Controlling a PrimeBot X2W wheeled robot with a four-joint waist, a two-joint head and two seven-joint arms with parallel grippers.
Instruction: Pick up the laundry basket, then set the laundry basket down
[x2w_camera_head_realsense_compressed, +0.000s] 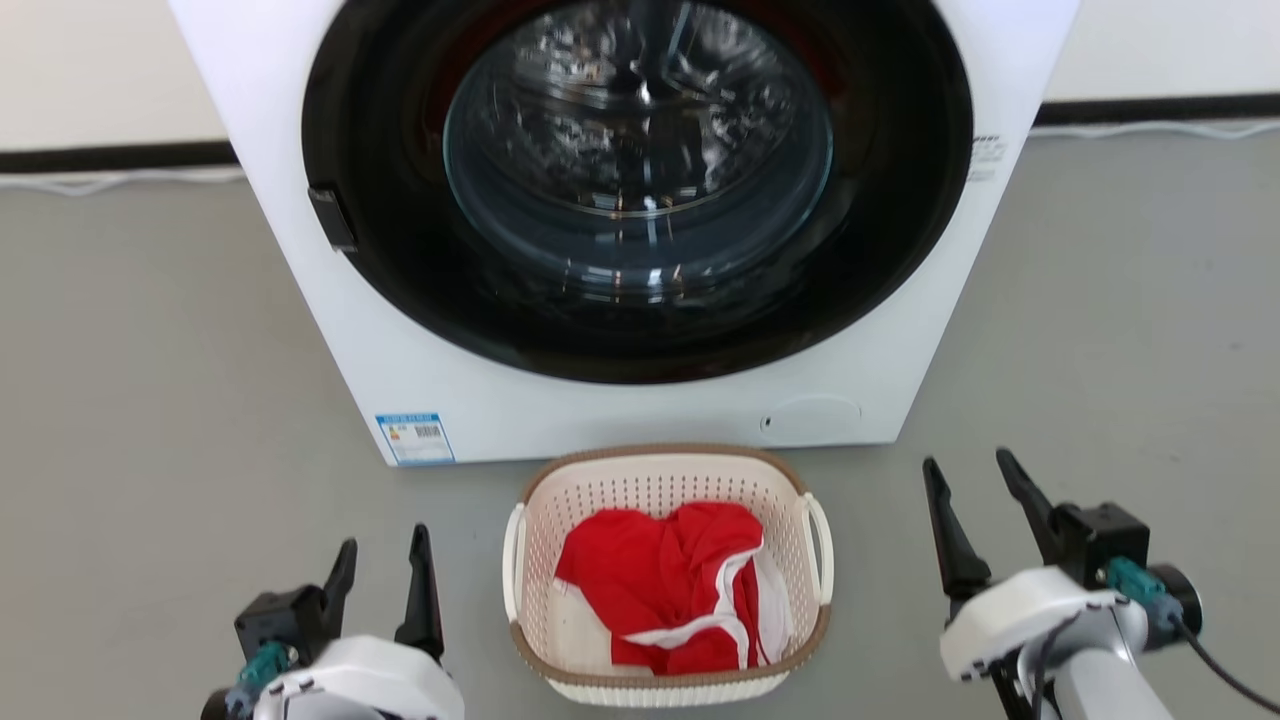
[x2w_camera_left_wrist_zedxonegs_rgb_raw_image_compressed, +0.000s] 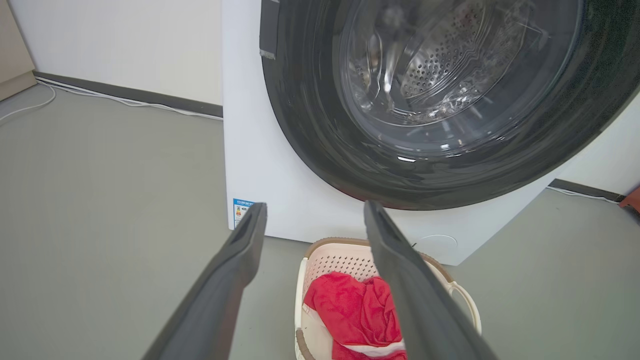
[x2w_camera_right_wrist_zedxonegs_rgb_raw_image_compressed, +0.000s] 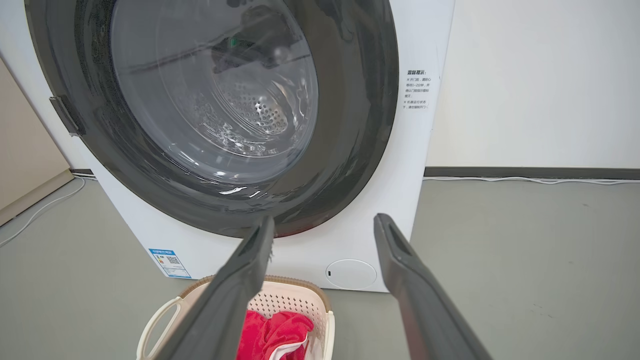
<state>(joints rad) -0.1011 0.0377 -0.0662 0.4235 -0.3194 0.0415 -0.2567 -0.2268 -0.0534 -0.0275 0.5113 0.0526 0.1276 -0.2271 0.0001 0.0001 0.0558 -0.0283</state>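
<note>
Hovering in front of the washing machine (x2w_camera_head_realsense_compressed: 620, 410), I hold both claws empty. My left gripper (x2w_camera_head_realsense_compressed: 383, 540) has its two dark fingers spread, nothing between them, and it hangs before the machine's left front corner. My right gripper (x2w_camera_head_realsense_compressed: 967, 460) is spread just as wide and just as empty, before the machine's right front corner.

The laundry basket (x2w_camera_head_realsense_compressed: 660, 490) stands upright on the grey floor (x2w_camera_head_realsense_compressed: 150, 400) just in front of the machine's base, below the round glass door (x2w_camera_head_realsense_compressed: 640, 170), which is closed. I cannot tell whether its far rim touches the white panel. The basket lies between my two claws, apart from both, and its white side handles are free.

Inside it a crumpled red garment (x2w_camera_head_realsense_compressed: 665, 580) with white trim fills most of the bottom and stays below the brown rim.

Along my left fingers I see the basket (x2w_camera_left_wrist_zedxonegs_rgb_raw_image_compressed: 340, 262) low under the door; along my right fingers it (x2w_camera_right_wrist_zedxonegs_rgb_raw_image_compressed: 290, 300) sits near the machine's blue label (x2w_camera_right_wrist_zedxonegs_rgb_raw_image_compressed: 170, 262). Behind the glass the steel drum (x2w_camera_right_wrist_zedxonegs_rgb_raw_image_compressed: 250, 110) looks bare of laundry.
</note>
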